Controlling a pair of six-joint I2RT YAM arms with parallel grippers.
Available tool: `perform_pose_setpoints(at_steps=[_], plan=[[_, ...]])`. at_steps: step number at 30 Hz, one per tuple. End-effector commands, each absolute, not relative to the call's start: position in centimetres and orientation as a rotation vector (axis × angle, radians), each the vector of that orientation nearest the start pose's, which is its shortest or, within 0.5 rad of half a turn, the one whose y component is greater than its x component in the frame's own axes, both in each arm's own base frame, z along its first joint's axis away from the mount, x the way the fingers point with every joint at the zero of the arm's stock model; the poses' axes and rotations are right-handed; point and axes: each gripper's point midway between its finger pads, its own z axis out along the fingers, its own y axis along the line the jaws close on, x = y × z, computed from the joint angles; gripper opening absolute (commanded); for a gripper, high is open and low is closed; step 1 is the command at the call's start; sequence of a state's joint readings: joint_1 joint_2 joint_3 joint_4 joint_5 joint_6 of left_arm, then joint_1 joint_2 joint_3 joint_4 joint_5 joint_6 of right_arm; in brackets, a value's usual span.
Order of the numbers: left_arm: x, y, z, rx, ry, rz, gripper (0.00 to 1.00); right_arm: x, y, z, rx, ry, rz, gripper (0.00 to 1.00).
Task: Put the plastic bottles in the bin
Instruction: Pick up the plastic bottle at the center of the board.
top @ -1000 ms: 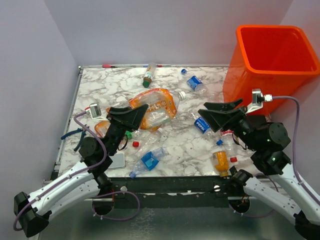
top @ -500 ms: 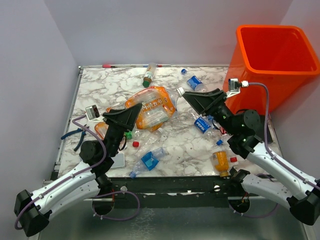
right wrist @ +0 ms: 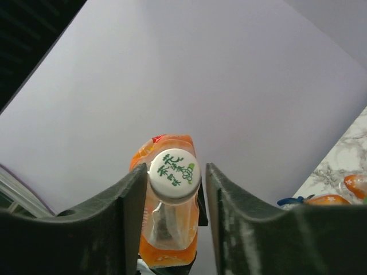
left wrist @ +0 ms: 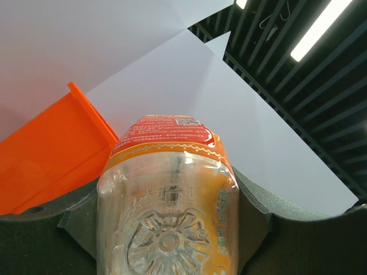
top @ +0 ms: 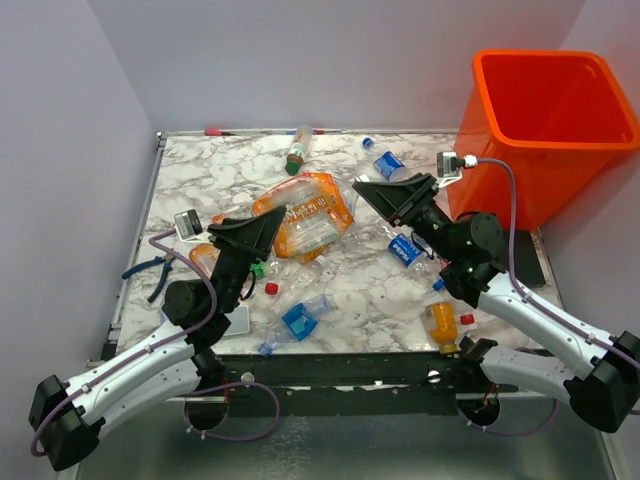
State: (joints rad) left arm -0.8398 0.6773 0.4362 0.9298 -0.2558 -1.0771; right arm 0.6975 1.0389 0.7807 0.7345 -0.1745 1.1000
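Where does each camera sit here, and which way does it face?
Top external: above and behind the bases, looking down on the table; both arms, left tool and right tool show.
Left wrist: on the left arm, facing past the large orange bottle toward the bin; its fingers show.
Right wrist: on the right arm, facing the bottle's white cap between its fingers.
Shared: all three show that bottle.

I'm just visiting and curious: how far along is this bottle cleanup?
Nothing shows in the bin yet. The left gripper grips the large orange bottle; the right gripper brackets its cap. Many small bottles lie on the table.
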Motion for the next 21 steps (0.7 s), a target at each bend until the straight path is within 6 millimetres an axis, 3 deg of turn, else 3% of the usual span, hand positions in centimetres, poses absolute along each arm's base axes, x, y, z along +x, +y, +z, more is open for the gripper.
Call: perform_pose_setpoints(at_steps=[1, 3, 4, 7, 8, 9, 14, 17, 21], plan=[[18.9, -19.4, 42.7, -0.408, 0.924, -1.678, 0.0, 21.8, 28.2, 45.7, 0.021, 1.171, 1.763, 0.39], [19.0, -19.6, 42.5, -0.408, 0.933, -1.676, 0.0, 21.5, 28.3, 46.0, -0.002, 1.153, 1.779, 0.29], [19.0, -19.7, 42.3, -0.405, 0.938, -1.676, 0.12, 21.2, 28.3, 46.1, -0.017, 1.14, 1.784, 0.24], [19.0, -19.8, 42.0, -0.395, 0.947, -1.668, 0.76, 20.7, 27.9, 46.7, -0.047, 1.119, 1.76, 0.06], [19.0, -19.8, 41.9, -0.394, 0.955, -1.662, 0.93, 20.7, 27.7, 46.9, -0.053, 1.123, 1.735, 0.01], [19.1, -19.7, 41.8, -0.401, 0.965, -1.649, 0.98, 20.6, 27.4, 47.2, -0.06, 1.133, 1.695, 0.0], [20.4, -18.1, 40.0, -0.413, 1.117, -1.388, 0.99, 20.8, 24.3, 49.6, -0.152, 1.213, 1.311, 0.0], [21.3, -15.6, 39.6, -0.39, 1.202, -1.122, 0.99, 22.2, 20.6, 50.7, -0.11, 1.304, 1.009, 0.0], [23.1, -11.8, 37.2, -0.409, 1.327, -0.738, 0.99, 24.2, 14.6, 52.3, -0.008, 1.36, 0.615, 0.0]])
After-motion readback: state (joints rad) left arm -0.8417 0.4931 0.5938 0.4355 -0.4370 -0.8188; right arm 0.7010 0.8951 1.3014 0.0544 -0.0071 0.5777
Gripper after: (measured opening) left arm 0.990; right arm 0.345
